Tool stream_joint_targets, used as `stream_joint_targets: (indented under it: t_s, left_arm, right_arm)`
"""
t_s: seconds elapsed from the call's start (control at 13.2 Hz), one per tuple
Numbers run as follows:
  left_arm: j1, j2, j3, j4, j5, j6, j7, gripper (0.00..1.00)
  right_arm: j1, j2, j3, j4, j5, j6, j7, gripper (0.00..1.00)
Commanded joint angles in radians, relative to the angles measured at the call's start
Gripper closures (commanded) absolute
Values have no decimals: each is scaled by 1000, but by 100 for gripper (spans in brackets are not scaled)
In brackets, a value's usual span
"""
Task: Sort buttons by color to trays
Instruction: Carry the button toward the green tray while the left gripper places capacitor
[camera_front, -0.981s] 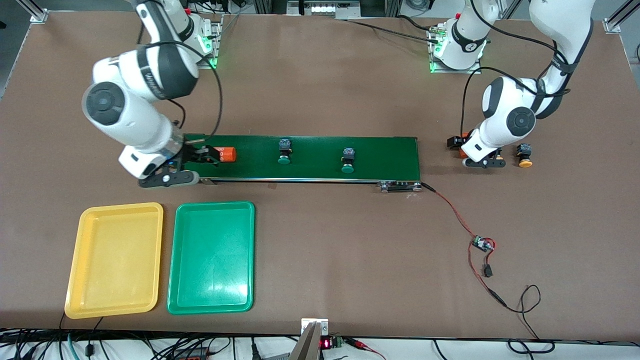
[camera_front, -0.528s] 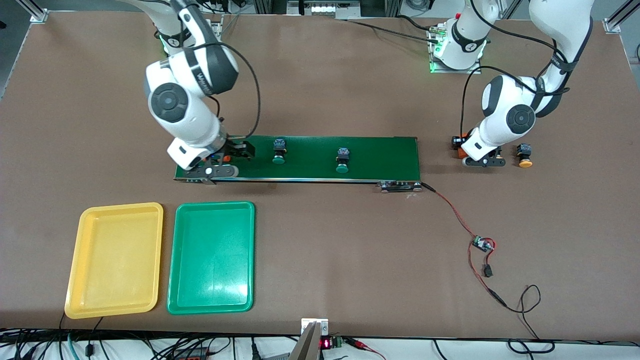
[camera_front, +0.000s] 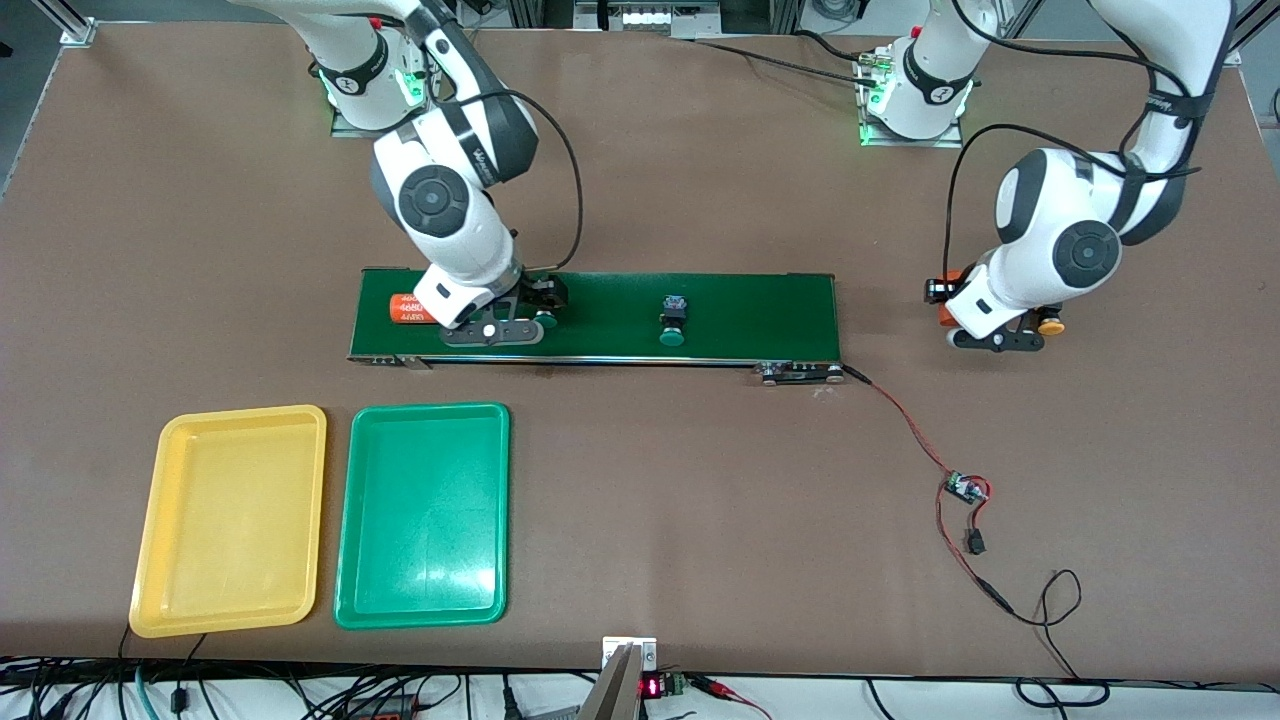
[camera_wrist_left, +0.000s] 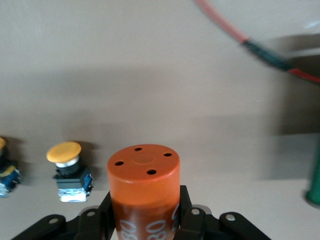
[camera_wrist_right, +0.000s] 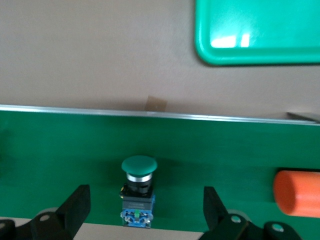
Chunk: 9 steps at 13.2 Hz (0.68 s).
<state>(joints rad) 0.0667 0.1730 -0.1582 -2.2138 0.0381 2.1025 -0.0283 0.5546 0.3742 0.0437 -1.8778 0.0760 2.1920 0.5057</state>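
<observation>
while my left gripper (camera_wrist_left: 145, 220) pinches an orange cylinder (camera_wrist_left: 144, 187) off the belt's end, yellow button (camera_wrist_left: 67, 170) sits on the table nearby. right gripper (camera_wrist_right: 145, 210) spread wide, straddling a green button (camera_wrist_right: 138, 187) on the conveyor belt (camera_front: 760, 310). both trays (camera_front: 230, 520) are nearer the camera.

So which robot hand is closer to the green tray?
The right. The right gripper is over the belt just above the green tray, open around a green button. The left gripper is off the belt's end, holding an orange cylinder.
</observation>
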Motion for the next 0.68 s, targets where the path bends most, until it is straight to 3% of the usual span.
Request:
stream_joint_targets:
  t_s: [0.0,0.6]
  left_arm:
    - [-5,8,-52,109,-1,-78,146,88]
    - [-88,98,-198,224,-6,-38,617,88]
  right_arm:
    - [13,15,-1,-29,-7,18,1,0]
    - [10,15,-1,-109,-15,22,-16,0]
